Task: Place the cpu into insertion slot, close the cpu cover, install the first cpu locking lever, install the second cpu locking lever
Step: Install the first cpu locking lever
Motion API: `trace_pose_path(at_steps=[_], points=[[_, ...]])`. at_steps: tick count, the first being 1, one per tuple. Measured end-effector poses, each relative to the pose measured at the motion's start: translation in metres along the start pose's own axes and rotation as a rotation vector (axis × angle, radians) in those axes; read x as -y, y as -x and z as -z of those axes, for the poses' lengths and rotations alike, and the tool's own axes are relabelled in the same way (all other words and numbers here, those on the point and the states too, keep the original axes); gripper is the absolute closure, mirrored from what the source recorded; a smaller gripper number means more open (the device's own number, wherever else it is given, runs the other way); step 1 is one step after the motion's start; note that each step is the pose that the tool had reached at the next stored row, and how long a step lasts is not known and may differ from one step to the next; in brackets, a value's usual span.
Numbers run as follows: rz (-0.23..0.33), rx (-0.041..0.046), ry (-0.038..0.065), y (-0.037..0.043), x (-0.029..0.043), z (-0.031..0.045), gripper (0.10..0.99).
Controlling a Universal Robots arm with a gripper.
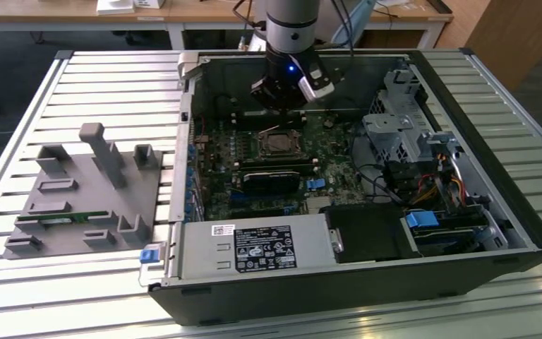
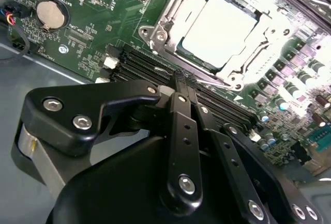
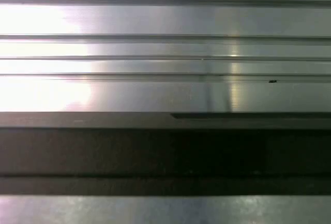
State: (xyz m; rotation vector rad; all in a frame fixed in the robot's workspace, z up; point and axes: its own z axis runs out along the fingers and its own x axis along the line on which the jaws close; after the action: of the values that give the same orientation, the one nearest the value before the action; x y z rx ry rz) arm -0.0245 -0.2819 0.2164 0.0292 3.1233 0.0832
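Black-linked gripper (image 2: 182,87) looms closest in the second wrist view, fingers pinched together on nothing, just short of the square silver-rimmed insertion slot (image 2: 155,32). Silvery-grey square cpu (image 2: 220,27) lies flat inside that slot, face up, no long axis. Thin silver cpu cover (image 2: 279,25) looks down; I'd press levers low and steadily.

The worktop (image 1: 111,78) was silver metal with long grooves. An open computer case (image 1: 346,282) and a grey plastic stand (image 1: 82,198) lay on it, side by side.
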Motion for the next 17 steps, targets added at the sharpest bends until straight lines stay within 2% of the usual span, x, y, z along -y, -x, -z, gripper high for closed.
trace_pose_path(at_steps=[8,11,12,17], points=[[0.000,0.0000,-0.003,0.0042,0.0000,-0.0093,0.980],[0.000,0.0001,-0.008,0.0044,0.0002,-0.0135,0.980],[0.000,0.0002,-0.013,0.0044,0.0003,-0.0157,0.980],[0.000,-0.0001,-0.016,0.0043,0.0005,-0.0168,0.980]])
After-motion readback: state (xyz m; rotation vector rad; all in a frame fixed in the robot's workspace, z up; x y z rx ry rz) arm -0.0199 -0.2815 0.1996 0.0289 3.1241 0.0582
